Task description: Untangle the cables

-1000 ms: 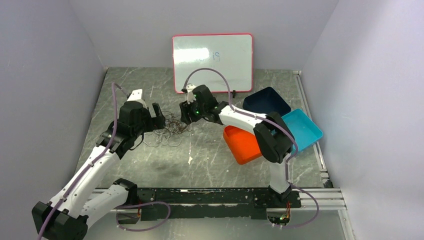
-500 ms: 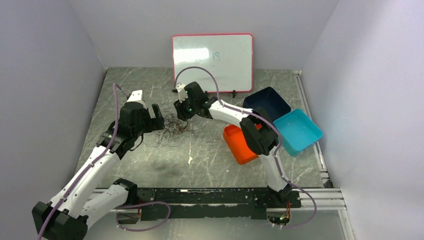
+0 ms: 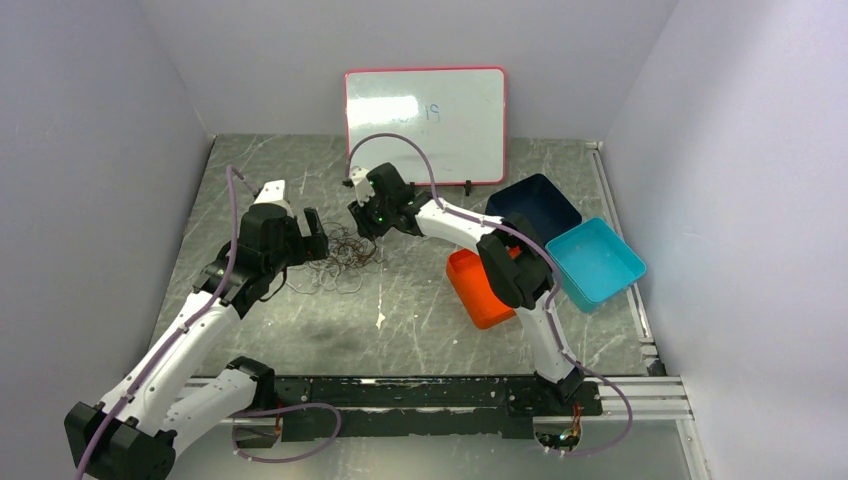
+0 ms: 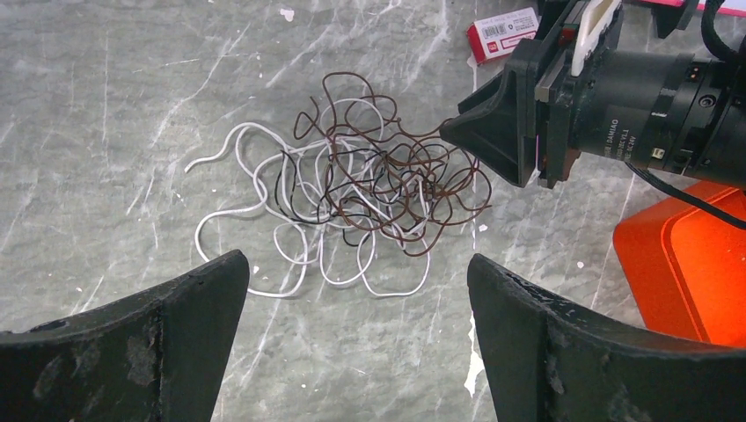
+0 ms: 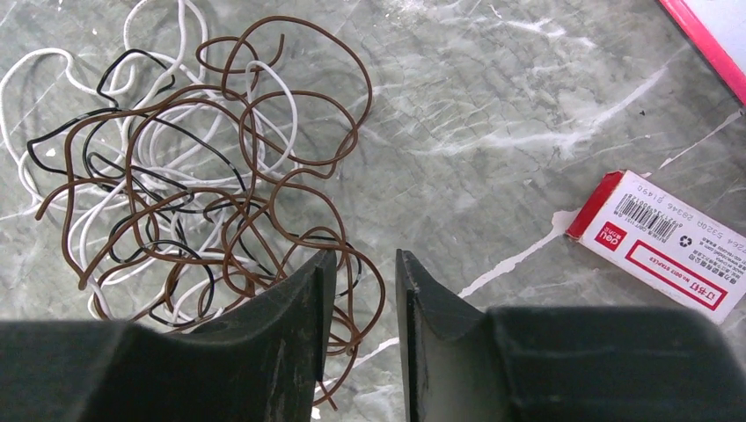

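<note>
The cables (image 3: 340,258) lie as one loose tangle of thin brown, white and black wires on the grey table. In the left wrist view the cables (image 4: 369,185) lie just beyond my left gripper (image 4: 356,264), which is wide open and empty above the table. My left gripper (image 3: 312,232) is at the tangle's left edge. My right gripper (image 3: 360,225) is at the tangle's far right edge. In the right wrist view its jaws (image 5: 363,259) stand a narrow gap apart over brown loops of the cables (image 5: 193,176), not pinching them.
A small red and white box (image 5: 660,242) lies right of the tangle, near the whiteboard (image 3: 425,120). An orange bin (image 3: 478,295), a dark blue bin (image 3: 535,205) and a teal bin (image 3: 598,262) stand at the right.
My right gripper has moved left and a little back, toward the tangle's far right edge. The left arm and the cables have hardly moved.
</note>
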Tool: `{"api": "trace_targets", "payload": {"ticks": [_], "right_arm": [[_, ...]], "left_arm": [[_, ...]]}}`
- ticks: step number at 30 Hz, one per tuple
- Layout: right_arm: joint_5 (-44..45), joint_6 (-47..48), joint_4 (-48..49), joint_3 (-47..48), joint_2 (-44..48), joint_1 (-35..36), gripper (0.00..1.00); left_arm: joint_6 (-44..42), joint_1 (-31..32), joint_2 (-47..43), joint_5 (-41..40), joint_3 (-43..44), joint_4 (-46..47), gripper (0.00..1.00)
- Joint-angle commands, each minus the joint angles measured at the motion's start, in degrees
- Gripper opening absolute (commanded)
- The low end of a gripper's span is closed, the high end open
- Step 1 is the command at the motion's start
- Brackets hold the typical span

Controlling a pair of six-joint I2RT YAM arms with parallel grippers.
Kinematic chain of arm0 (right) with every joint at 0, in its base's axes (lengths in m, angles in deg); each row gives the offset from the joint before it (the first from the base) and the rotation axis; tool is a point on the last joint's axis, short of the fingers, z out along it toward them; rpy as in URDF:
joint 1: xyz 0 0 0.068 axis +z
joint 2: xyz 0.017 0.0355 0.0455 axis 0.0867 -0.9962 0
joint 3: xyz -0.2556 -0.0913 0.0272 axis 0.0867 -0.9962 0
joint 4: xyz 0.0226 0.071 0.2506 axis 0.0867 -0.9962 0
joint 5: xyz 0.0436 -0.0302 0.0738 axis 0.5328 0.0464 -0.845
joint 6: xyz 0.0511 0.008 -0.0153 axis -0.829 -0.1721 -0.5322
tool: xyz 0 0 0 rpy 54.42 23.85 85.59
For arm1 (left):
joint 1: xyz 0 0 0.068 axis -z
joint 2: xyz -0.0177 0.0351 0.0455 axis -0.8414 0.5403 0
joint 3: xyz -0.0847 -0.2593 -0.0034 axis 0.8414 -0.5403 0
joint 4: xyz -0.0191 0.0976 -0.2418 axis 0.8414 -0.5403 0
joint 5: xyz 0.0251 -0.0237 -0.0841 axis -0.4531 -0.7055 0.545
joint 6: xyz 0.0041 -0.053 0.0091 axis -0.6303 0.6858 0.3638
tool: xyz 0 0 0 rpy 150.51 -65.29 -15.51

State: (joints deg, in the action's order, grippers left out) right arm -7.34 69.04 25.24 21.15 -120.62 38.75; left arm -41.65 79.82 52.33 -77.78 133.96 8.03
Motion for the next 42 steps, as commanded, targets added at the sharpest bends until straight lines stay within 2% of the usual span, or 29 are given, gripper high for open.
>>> {"api": "trace_targets", "payload": {"ticks": [1, 9, 16, 29, 34, 39, 42], "right_arm": [[-0.3, 0.4, 0.5, 2.0, -1.7, 0.0, 0.33], [-1.7, 0.5, -0.8, 3.6, -3.0, 0.0, 0.15], [-0.7, 0.0, 0.1, 1.6, 0.6, 0.0, 0.01], [-0.4, -2.6, -1.2, -4.1, 14.3, 0.1, 0.00], [0.9, -6.6, -4.5, -4.6, 18.5, 1.5, 0.00], [3.6, -12.4, -5.1, -6.6, 24.4, 2.9, 0.00], [4.6, -16.4, -4.5, -7.7, 27.9, 3.1, 0.00]], "left_arm": [[-0.5, -0.5, 0.0, -0.9, 0.2, -0.5, 0.99], [-0.5, -0.5, 0.2, -1.1, 0.3, -0.5, 0.98], [-0.5, -0.5, -0.5, -1.3, 0.2, -0.6, 1.00], [-0.2, -0.7, -4.0, -2.0, -0.8, 0.2, 0.99], [-0.3, -0.7, -6.4, 2.1, -1.0, 2.1, 0.99], [1.4, -0.7, -13.1, 9.0, -6.5, 11.5, 0.99], [2.4, -0.7, -13.8, 11.1, -8.6, 14.4, 0.99]]}}
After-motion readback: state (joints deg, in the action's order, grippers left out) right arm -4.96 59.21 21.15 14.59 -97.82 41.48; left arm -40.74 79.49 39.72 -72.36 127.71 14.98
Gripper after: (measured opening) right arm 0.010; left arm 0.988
